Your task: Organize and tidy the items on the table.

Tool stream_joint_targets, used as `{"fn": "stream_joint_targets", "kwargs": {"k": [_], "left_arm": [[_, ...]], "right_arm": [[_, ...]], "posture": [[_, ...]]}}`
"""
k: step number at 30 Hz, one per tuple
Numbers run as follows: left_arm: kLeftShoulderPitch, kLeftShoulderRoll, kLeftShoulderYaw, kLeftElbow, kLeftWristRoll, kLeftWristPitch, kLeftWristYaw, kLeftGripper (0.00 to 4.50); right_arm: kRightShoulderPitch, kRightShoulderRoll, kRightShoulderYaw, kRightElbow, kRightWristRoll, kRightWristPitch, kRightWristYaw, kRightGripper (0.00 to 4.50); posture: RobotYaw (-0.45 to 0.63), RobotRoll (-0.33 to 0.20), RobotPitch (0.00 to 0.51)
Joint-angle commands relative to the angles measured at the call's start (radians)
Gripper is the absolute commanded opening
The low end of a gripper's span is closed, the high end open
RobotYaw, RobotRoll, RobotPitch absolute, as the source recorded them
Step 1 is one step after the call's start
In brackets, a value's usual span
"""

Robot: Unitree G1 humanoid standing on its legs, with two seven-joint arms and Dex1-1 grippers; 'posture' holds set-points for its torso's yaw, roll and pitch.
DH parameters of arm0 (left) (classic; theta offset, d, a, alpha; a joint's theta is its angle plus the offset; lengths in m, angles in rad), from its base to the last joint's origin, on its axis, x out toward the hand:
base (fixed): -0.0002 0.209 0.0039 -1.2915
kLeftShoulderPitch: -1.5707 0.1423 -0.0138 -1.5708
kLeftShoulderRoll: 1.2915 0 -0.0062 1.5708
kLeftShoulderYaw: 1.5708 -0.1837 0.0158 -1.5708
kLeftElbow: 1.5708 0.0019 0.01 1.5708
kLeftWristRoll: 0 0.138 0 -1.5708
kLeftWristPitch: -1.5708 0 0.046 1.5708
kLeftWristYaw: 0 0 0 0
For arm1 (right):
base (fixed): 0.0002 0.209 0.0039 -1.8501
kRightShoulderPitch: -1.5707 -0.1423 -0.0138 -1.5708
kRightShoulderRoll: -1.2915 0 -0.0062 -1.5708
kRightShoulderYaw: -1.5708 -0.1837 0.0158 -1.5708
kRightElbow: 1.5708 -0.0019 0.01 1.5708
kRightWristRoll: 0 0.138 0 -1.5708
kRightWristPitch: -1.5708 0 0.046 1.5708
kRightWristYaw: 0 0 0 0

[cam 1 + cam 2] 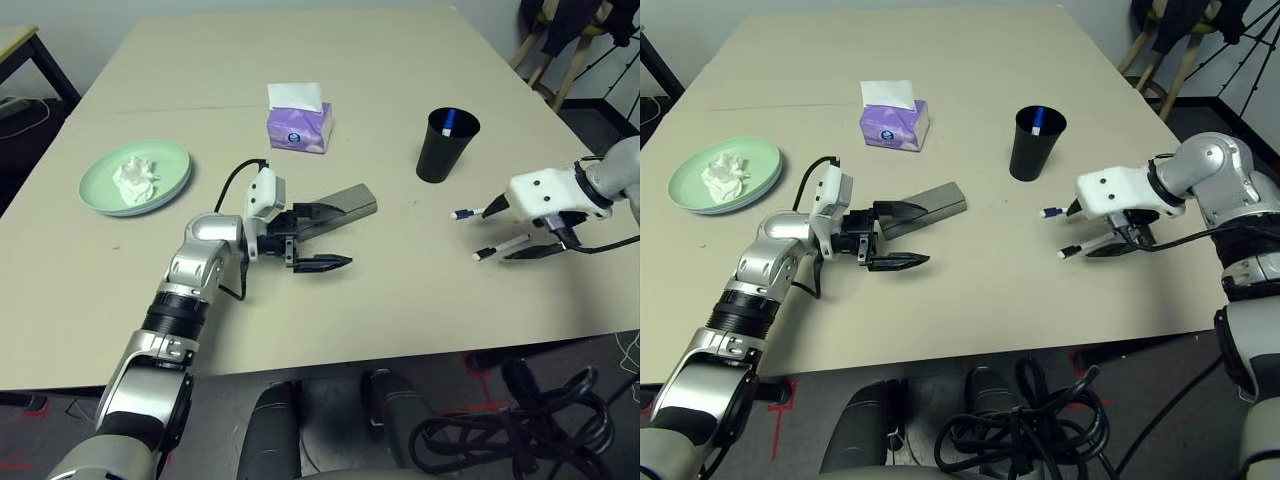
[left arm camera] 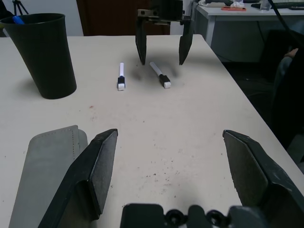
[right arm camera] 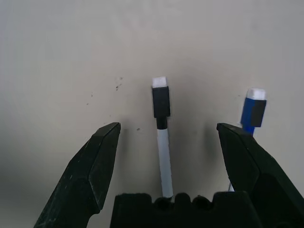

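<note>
My left gripper [image 1: 335, 238] stands open low over the table [image 1: 400, 310], nothing between its fingers. The grey glasses case [image 1: 348, 203] lies just outside its far finger [image 2: 97, 166], pointing toward the black cup [image 1: 446, 145]. A blue-and-white pen [image 1: 449, 122] stands in that cup. My right gripper [image 3: 166, 130] hangs open over a white pen with a black cap [image 3: 162, 128], which lies on the table between its fingers. A blue-capped pen [image 3: 251, 111] lies just beyond one finger. The crumpled white tissue [image 1: 135, 178] rests on the mint green plate [image 1: 172, 160] at the left.
A purple tissue box [image 1: 298, 120] stands behind the glasses case. The table's front edge runs close below both grippers. Black cables [image 1: 520, 430] lie on the floor in front. A desk corner [image 1: 20, 45] shows at the far left, stools [image 1: 570, 40] at the far right.
</note>
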Motion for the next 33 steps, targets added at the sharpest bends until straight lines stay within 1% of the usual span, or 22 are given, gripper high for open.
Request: {"fn": "stream_joint_targets", "kwargs": {"k": [1, 6, 13, 19, 24, 27, 28, 30, 33], "left_arm": [[0.019, 0.0, 0.004, -0.022, -0.009, 0.009, 0.009, 4.48], [0.026, 0.005, 0.008, -0.045, -0.016, 0.023, 0.022, 4.48], [0.021, 0.011, 0.008, -0.058, -0.014, 0.036, 0.033, 4.48], [0.018, 0.008, 0.008, -0.061, -0.017, 0.035, 0.038, 4.48], [0.017, -0.005, 0.016, -0.061, -0.028, 0.029, 0.046, 4.48], [0.019, -0.009, 0.019, -0.064, -0.034, 0.03, 0.051, 4.5], [0.02, -0.009, 0.02, -0.064, -0.034, 0.03, 0.052, 4.5], [0.023, -0.009, 0.022, -0.064, -0.034, 0.029, 0.052, 4.5], [0.023, -0.011, 0.023, -0.061, -0.032, 0.025, 0.055, 4.5]], "right_arm": [[-0.024, 0.013, 0.041, 0.033, -0.042, -0.06, 0.007, 4.5], [-0.034, 0.04, 0.053, 0.047, -0.066, -0.107, -0.011, 4.5], [-0.055, 0.05, 0.08, 0.095, -0.154, -0.215, -0.083, 4.5], [-0.073, 0.06, 0.092, 0.13, -0.184, -0.238, -0.101, 4.5], [-0.057, 0.071, 0.1, 0.148, -0.202, -0.255, -0.13, 4.5], [-0.047, 0.075, 0.102, 0.152, -0.206, -0.259, -0.132, 3.9], [-0.046, 0.077, 0.102, 0.152, -0.204, -0.258, -0.128, 3.41], [-0.042, 0.079, 0.102, 0.152, -0.2, -0.257, -0.118, 2.79], [-0.036, 0.081, 0.103, 0.151, -0.198, -0.256, -0.109, 1.51]], "posture": [[0.01, 0.0, 0.193], [0.02, 0.0, 0.196], [0.03, 0.0, 0.192], [0.03, 0.0, 0.185], [0.04, 0.0, 0.179], [0.04, 0.0, 0.173], [0.04, 0.0, 0.172], [0.04, 0.0, 0.171], [0.04, 0.0, 0.172]]}}
